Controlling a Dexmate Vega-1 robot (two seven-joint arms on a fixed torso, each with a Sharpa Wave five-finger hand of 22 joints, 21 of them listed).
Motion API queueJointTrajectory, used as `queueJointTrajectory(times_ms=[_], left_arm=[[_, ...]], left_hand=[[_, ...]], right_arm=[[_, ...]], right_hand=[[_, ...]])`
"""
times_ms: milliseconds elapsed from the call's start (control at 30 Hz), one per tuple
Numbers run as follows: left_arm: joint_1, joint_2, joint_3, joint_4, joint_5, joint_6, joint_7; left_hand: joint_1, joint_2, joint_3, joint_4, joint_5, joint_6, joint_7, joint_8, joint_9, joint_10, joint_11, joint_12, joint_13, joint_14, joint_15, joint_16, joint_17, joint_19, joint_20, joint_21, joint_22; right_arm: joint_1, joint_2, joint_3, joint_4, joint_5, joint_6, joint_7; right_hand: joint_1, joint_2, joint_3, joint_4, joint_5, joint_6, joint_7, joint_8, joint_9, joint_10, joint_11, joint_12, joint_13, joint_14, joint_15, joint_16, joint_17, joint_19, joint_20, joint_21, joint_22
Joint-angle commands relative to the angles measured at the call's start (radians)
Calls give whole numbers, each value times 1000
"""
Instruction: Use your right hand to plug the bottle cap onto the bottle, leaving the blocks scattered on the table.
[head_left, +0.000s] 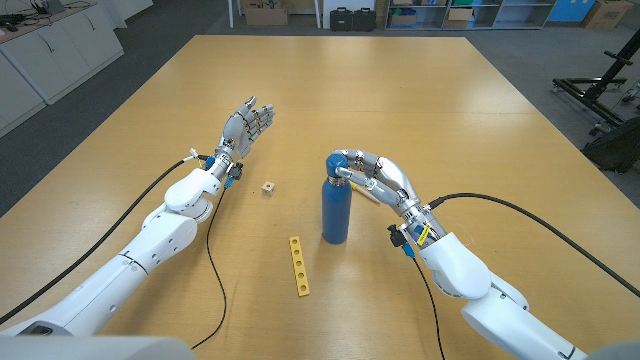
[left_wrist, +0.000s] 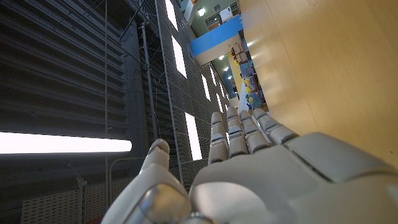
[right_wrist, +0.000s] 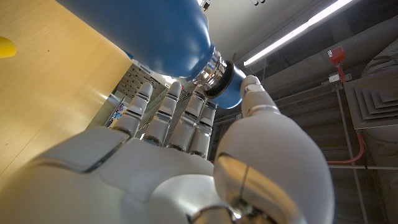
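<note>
bottle cap (head_left: 337, 160): blue, sitting on the bottle's neck, right hand's fingers wrapped on it
bottle (head_left: 334, 210): upright mid-table, well in from every edge
right hand (head_left: 377, 177): grasping the cap
left hand (head_left: 243, 127): released, fingers extended, nothing in it
blocks: yellow strip (head_left: 298, 266) and small cube (head_left: 268, 187), apart, left of the bottle
table (head_left: 480, 110): broad bare wood on the far side

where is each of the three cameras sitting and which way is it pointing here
Head view: fixed on the head, looking down at the table; both arms, left hand, right hand at the blue bottle, yellow block strip, small cube.
Left wrist view: along the left hand, over bare table towards shelves.
Right wrist view: along the right hand, fingers on the cap.
Head and right wrist views share bottle and cap.
</note>
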Motion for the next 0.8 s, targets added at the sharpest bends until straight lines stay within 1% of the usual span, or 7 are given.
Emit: queueJointTrajectory(times_ms=[33, 233, 500, 600, 667, 700, 800], left_arm=[[-5, -2, 3, 6, -1, 4, -4], [-4, -2, 2, 9, -2, 3, -4], [1, 1, -1, 4, 0, -1, -1], [1, 2, -2, 3, 0, 0, -1], [0, 2, -2, 3, 0, 0, -1], [0, 2, -1, 2, 0, 0, -1], [0, 3, 0, 1, 1, 2, -1]], left_hand=[[1, 8, 1, -5, -7, 7, 1, -2, 5, 5, 0, -3, 2, 4, 0, 0, 4, -4, -13, -2, 3], [1, 8, 1, -6, -7, 9, 0, -1, 5, 5, -1, -3, 2, 3, 0, 0, 4, -4, -13, -2, 3], [1, 9, 1, -6, -7, 10, -1, -2, 5, 6, -2, -3, 2, 4, -1, 0, 4, -4, -13, -2, 3], [1, 9, 1, -6, -7, 10, 0, -2, 5, 6, 0, -4, 2, 4, -1, 0, 4, -4, -13, -2, 3], [1, 9, 1, -6, -7, 10, 0, -3, 5, 5, 0, -4, 2, 4, -1, 0, 4, -4, -13, -2, 3], [1, 9, 1, -6, -7, 10, 0, -3, 5, 7, 1, -3, 2, 4, -1, 0, 4, -4, -13, -2, 3], [1, 9, 1, -6, -7, 11, 0, -3, 5, 7, 1, -3, 2, 4, 0, 0, 4, -4, -13, -2, 3]], right_arm=[[-8, -7, 0, 9, -9, 20, 0], [-2, -13, -3, 9, -12, 5, 8], [10, -23, -9, 17, -5, 8, 27], [13, -25, -11, 23, 2, 17, 33], [14, -27, -12, 27, 6, 24, 37], [13, -27, -11, 28, 8, 26, 38], [12, -28, -10, 29, 9, 29, 38]], right_hand=[[11, 31, -2, 4, -7, 58, -49, 6, 9, -20, 2, 3, 8, -11, 6, -1, 6, -1, 15, -4, 3], [3, 26, -5, 4, -8, 58, -50, 4, 9, -30, 5, 5, 10, -15, 9, -1, 10, -4, 21, -8, 3], [-39, 3, -21, 5, -7, -32, -44, -42, 8, -105, 9, 5, 21, -53, 25, -8, 22, -27, 42, -28, 4], [-52, -3, -25, 6, -5, -65, -34, -58, 9, -131, 20, 6, 24, -68, 32, -12, 25, -33, 47, -34, 5], [-67, -9, -31, 7, -4, -94, -26, -70, 12, -164, 32, 5, 27, -90, 49, -18, 27, -37, 49, -40, 5], [-73, -12, -33, 7, -4, -106, -21, -75, 13, -182, 37, 4, 29, -97, 50, -19, 29, -39, 53, -43, 5], [-87, -19, -39, 10, -3, -126, -14, -82, 15, -201, 51, 6, 31, -106, 56, -21, 31, -43, 55, -48, 6]])
